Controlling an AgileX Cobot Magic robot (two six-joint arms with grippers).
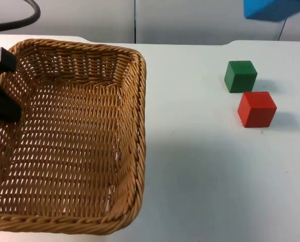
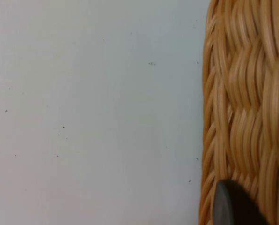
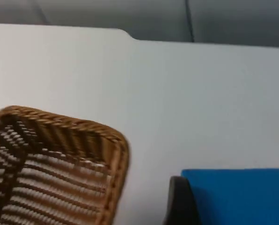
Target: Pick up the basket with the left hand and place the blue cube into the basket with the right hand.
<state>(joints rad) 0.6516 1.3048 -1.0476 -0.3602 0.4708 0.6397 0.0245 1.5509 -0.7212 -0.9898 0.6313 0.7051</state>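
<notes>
**Op:** Wicker first: the basket [image 1: 74, 136] sits closest to the top camera, taking the whole 9 o'clock side of the table [image 1: 200, 176]. My left gripper [image 1: 1, 85] is at its 9 o'clock rim, and on the left wrist view one black fingertip [image 2: 233, 206] lies against the woven wall [image 2: 242, 93]. I judge it clamped on that rim, holding the basket.

**Obs:** And the blue cube?

**Op:** Blue cube [image 1: 271, 9] is up in the air at about 1 o'clock, well clear of the table. On the right wrist view the right gripper [image 3: 214, 199] has it pinched, a dark finger [image 3: 177, 201] flat against the cube's side, with the basket's corner off toward 8 o'clock.

**Obs:** How do they handle?

**Op:** My guess is the cube is light, rigid and smooth-faced, so a squeeze across two opposite flat faces is right; an off-centre grip could let it twist. The basket looks light but springy, so I'd take it by the thick braided rim, since the thinner wall would flex.

**Obs:** Anything in the way?

**Op:** A green cube [image 1: 240, 75] and a red cube [image 1: 256, 109] sit just beside each other around 3 o'clock, well apart from the basket. I'd carry the blue one across above them toward the basket's open middle
</notes>
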